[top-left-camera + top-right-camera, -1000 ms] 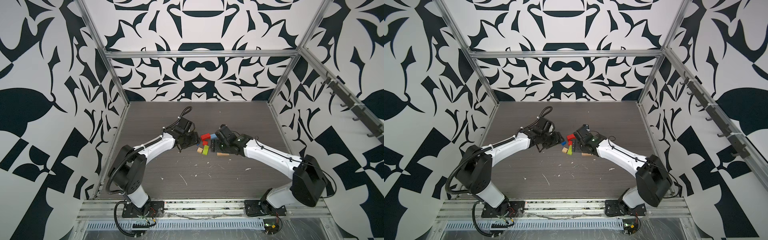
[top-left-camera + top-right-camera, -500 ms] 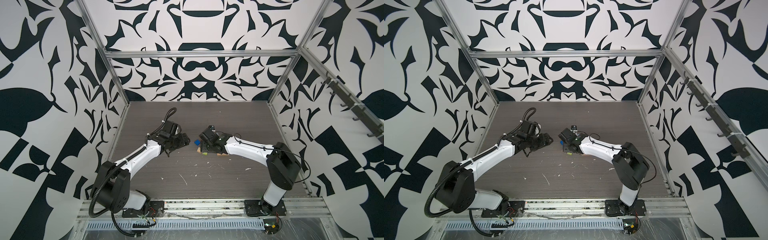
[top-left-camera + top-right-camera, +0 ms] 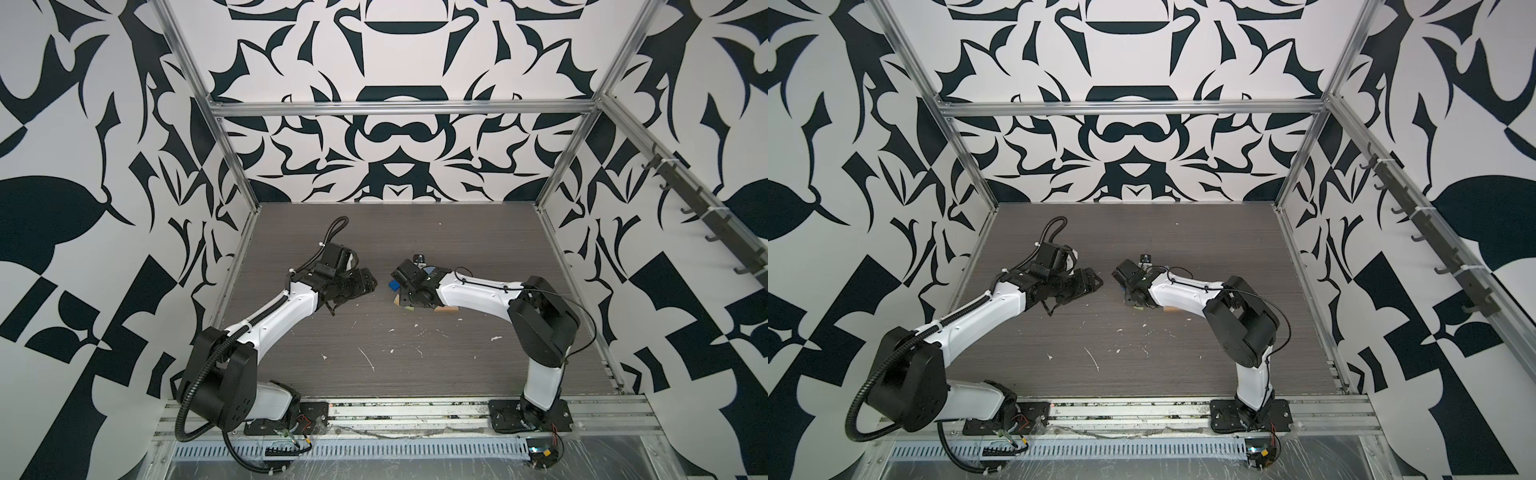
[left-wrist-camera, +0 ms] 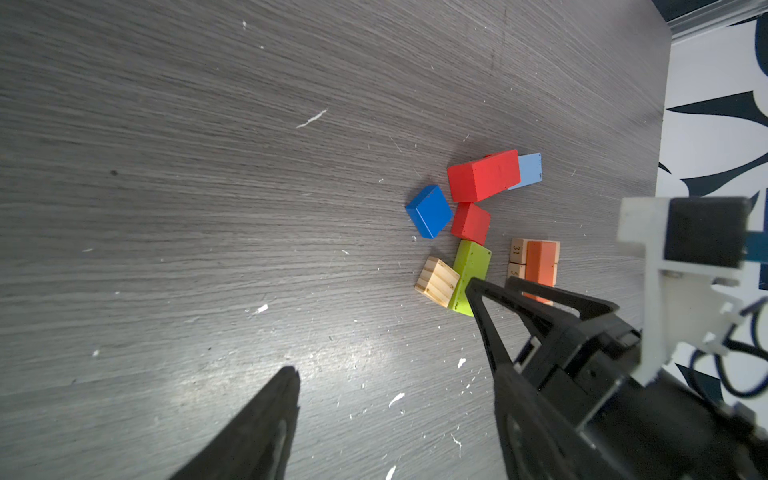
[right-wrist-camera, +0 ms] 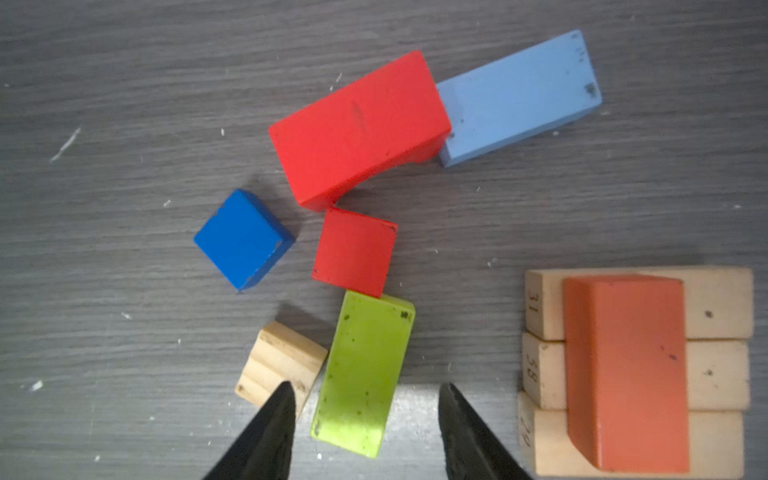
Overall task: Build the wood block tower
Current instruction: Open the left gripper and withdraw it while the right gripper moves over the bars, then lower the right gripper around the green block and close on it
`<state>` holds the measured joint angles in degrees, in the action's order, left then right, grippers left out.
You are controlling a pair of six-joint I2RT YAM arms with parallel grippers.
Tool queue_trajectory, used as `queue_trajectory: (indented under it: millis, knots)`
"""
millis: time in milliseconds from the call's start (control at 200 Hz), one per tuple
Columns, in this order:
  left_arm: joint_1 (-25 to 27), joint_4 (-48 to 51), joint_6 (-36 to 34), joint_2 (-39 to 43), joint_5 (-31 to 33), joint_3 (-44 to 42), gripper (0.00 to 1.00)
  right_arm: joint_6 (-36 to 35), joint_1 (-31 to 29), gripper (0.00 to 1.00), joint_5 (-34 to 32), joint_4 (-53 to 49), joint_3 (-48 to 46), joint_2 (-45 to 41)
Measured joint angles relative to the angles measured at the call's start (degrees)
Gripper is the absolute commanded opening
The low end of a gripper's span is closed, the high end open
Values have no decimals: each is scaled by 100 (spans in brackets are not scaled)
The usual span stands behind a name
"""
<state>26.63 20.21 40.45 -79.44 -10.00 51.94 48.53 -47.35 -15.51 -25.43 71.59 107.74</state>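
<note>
A: What is seen of the enclosure?

B: Black-and-white patterned walls are held in an aluminium frame, and a grey wood-grain table is enclosed by them. Both arms are mounted at the table's 6 o'clock edge.

A: Where is the wood block tower found?

B: At the table's middle, with only its base laid. In both top views it is mostly hidden beneath the right gripper. The dark blue cube at that gripper's 9 o'clock and the end of one of the tan bars at its 4 o'clock can be made out there.

A: And from the wrist views?

B: Three tan bars are laid side by side, touching, and an orange bar is laid crosswise on them; the stack is partly cut off by the picture's edge. A red arch block is touched at one end by a light blue bar. A lime green bar is met at one end by a red cube, and a tan cube lies just beside it. The dark blue cube is set apart.

A: How are the fingers held?

B: The right fingers are spread to either side of the lime green bar; a gap is seen and nothing is pinched. The left gripper is held near the blocks, at their 9 o'clock, spread and empty. Both of its fingers are shown in the left wrist view. White flecks are scattered over the table.
</note>
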Motion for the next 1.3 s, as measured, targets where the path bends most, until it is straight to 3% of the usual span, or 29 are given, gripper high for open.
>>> queue_trajectory:
  millis: [495,1300]
  knots:
    - [-2,66,-2,85,-31,0,75,149,61,51,-195,-2,105,264]
    - [-2,63,0,-46,-142,0,74,238,140,45,39,57,153,413]
